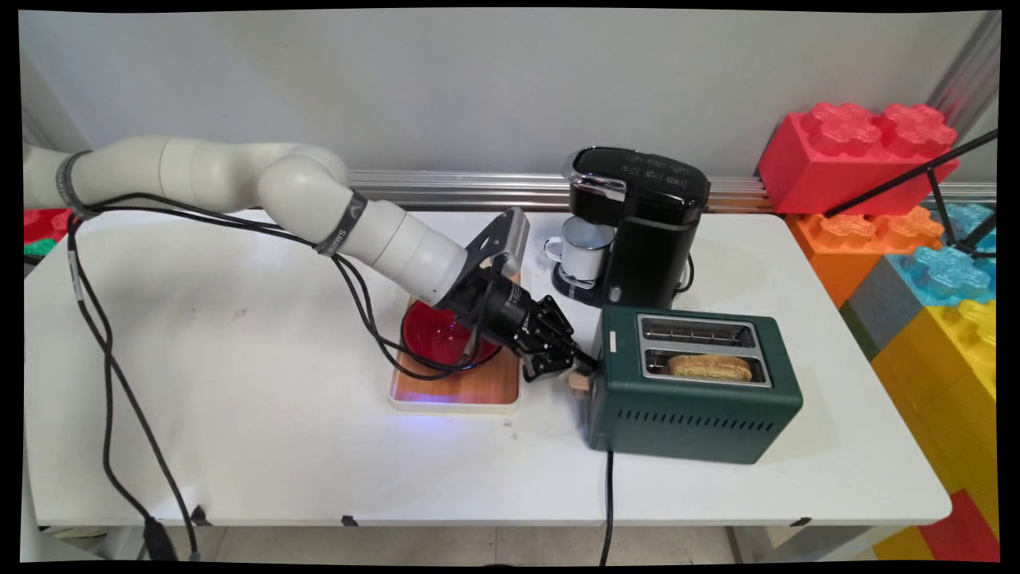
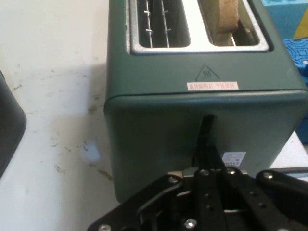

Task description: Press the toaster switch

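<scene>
Spanning the foreground, a white table stands before a grey wall, with big toy bricks stacked at its right. Near the wall sits a black coffee maker. The gripper presses against the left end of the green toaster, at its lever slot; its fingers are shut. Toast sits in the near slot.

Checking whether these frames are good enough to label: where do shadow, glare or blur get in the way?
Main view: sharp, evenly lit; soft shadow right of the green toaster; glossy highlights on the black coffee machine. Hand view: softer; the toaster's end face is dim, the claw dark at the bottom edge, the toast cropped at the top.
</scene>
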You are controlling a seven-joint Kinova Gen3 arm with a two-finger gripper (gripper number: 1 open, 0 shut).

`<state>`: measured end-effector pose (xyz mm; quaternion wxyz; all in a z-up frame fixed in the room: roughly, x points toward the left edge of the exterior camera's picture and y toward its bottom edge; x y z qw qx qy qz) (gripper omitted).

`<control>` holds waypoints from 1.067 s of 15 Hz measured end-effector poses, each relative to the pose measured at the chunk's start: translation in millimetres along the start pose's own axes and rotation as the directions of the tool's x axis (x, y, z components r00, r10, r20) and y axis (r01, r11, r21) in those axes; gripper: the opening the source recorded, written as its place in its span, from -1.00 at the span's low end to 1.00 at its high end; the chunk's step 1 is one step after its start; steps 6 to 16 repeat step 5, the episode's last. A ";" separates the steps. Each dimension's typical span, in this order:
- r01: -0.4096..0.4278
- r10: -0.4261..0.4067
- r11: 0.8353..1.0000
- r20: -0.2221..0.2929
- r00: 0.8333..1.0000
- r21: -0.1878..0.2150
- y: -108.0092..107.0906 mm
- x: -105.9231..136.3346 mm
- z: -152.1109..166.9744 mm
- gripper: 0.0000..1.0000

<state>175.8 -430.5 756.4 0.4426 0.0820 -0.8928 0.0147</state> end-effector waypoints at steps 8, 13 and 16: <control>0.003 -0.003 1.000 0.008 1.000 0.000 -0.6 -7.5 1.5 -1.00; 0.003 -0.003 1.000 0.008 1.000 0.000 -0.6 -7.5 1.5 -1.00; 0.003 -0.003 1.000 0.008 1.000 0.000 -0.6 -7.5 1.5 -1.00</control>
